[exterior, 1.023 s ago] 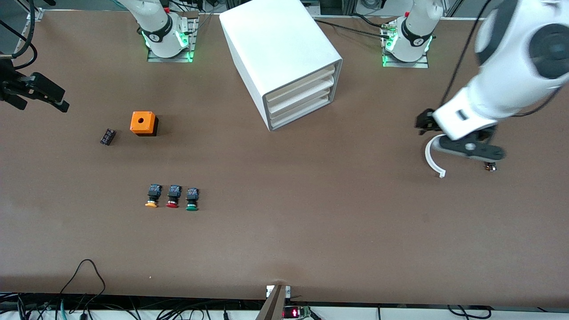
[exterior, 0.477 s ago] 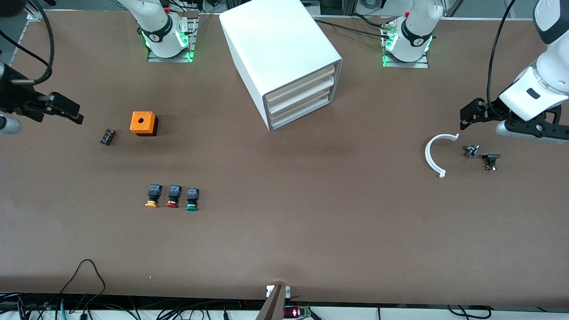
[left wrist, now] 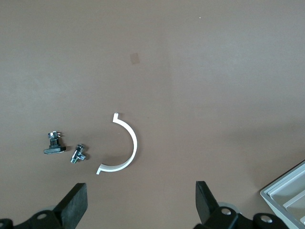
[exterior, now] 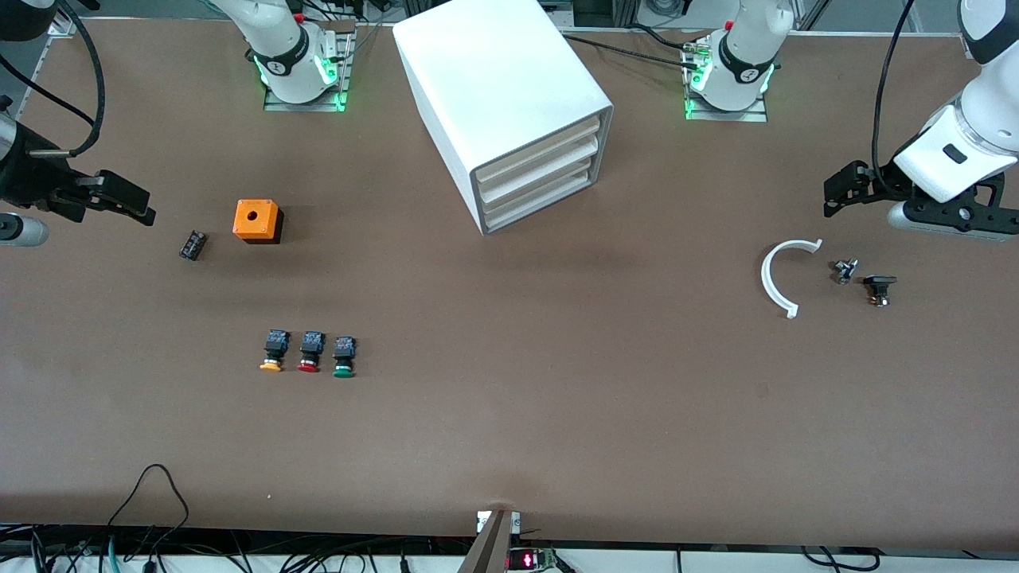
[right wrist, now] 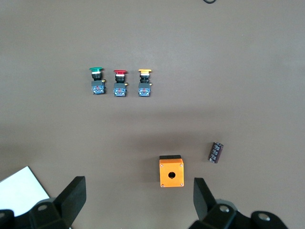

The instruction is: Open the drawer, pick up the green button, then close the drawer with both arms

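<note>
**Drawer shut, button out on the table**

The drawer [exterior: 540,200], lowest of 3 in the white cabinet [exterior: 497,87], sits closed. The green button [exterior: 344,356] stands in a row of 3 beside the red button [exterior: 310,352] and yellow button [exterior: 273,352], nearer the camera than the orange box [exterior: 256,220] and the black capacitor [exterior: 193,244]. Left gripper [left wrist: 140,210] hangs with fingers apart over a white curved clip [exterior: 780,274] and 2 small fittings [exterior: 864,278]. Right gripper [right wrist: 138,202], fingers apart, hangs over the table near the orange box and the black capacitor.

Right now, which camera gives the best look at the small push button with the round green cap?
The right wrist view: there the green-capped push button lies large and unobstructed, its cap and its black-and-blue body distinct. The front view shows it smaller, beside the red-capped button. The left wrist view does not show it.
</note>
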Action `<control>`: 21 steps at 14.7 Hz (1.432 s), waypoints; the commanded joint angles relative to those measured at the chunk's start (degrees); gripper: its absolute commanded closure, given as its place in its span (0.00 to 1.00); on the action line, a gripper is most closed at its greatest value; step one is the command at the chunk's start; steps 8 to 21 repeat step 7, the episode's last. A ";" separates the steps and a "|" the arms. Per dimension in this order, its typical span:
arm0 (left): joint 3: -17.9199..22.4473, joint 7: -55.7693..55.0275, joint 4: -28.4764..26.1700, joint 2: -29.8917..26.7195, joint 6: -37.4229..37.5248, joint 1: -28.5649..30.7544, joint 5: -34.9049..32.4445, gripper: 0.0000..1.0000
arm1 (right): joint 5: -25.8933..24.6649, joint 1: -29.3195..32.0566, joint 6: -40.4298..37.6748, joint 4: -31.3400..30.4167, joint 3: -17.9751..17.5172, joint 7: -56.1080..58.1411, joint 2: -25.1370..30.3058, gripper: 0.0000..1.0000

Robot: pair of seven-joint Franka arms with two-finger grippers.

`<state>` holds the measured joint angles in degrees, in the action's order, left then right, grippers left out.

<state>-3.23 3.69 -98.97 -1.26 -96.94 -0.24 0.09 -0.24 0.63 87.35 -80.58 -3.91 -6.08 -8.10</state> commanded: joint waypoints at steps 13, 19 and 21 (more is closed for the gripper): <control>0.32 -0.08 0.62 -0.49 2.64 0.06 0.26 0.00 | -0.81 0.17 -1.04 0.68 -0.66 0.36 0.19 0.00; 0.32 -0.08 0.62 -0.49 2.64 0.06 0.26 0.00 | -0.81 0.17 -1.04 0.68 -0.66 0.36 0.19 0.00; 0.32 -0.08 0.62 -0.49 2.64 0.06 0.26 0.00 | -0.81 0.17 -1.04 0.68 -0.66 0.36 0.19 0.00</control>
